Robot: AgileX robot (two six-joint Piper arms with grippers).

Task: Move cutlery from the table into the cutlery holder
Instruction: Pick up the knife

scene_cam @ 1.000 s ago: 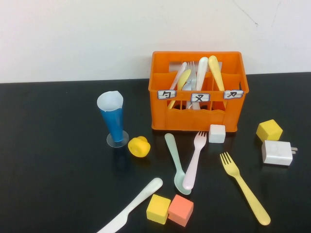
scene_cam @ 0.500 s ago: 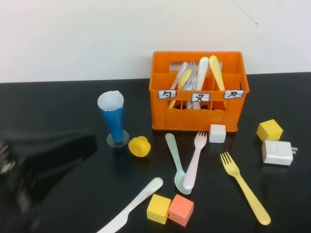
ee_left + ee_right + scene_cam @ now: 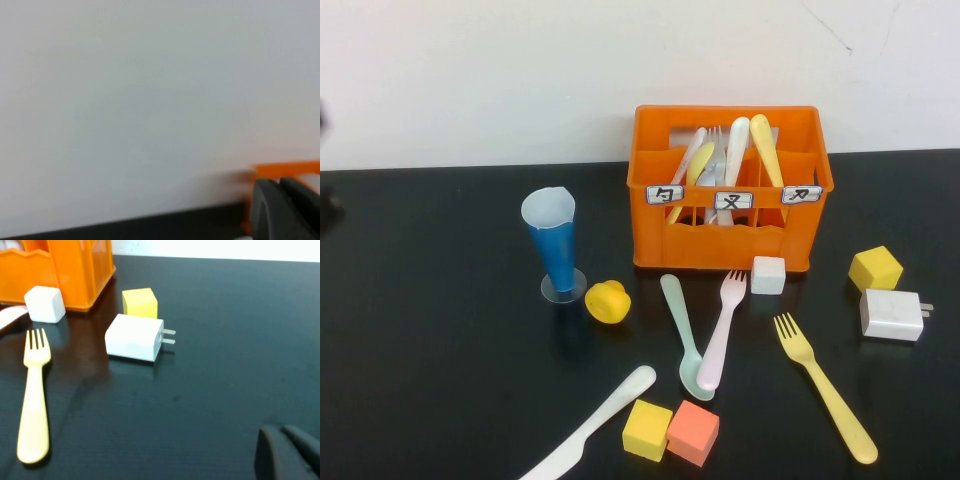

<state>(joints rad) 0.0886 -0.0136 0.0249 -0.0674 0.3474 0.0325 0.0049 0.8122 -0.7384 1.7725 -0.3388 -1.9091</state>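
On the black table (image 3: 440,350) lie a cream-white knife (image 3: 595,425) at the front, a mint spoon (image 3: 682,335) with a pink fork (image 3: 722,330) crossing its bowl, and a yellow fork (image 3: 825,390) to the right. The orange cutlery holder (image 3: 730,235) stands at the back with several utensils upright in it. My left gripper (image 3: 278,182) is shut and empty, raised high at the far left, facing the wall with the holder's rim (image 3: 285,170) behind it. My right gripper (image 3: 281,431) is shut and empty, low over the table right of the yellow fork (image 3: 34,405).
A blue cone cup (image 3: 553,250) and a yellow toy (image 3: 607,302) stand left of the holder. A yellow cube (image 3: 646,430) and an orange cube (image 3: 692,433) sit beside the knife. A white cube (image 3: 767,275), another yellow cube (image 3: 874,268) and a white charger (image 3: 891,315) lie on the right.
Half a second ago my left arm showed as a dark blur over the left of the table. It has now risen almost out of the high view. Nothing on the table moved.
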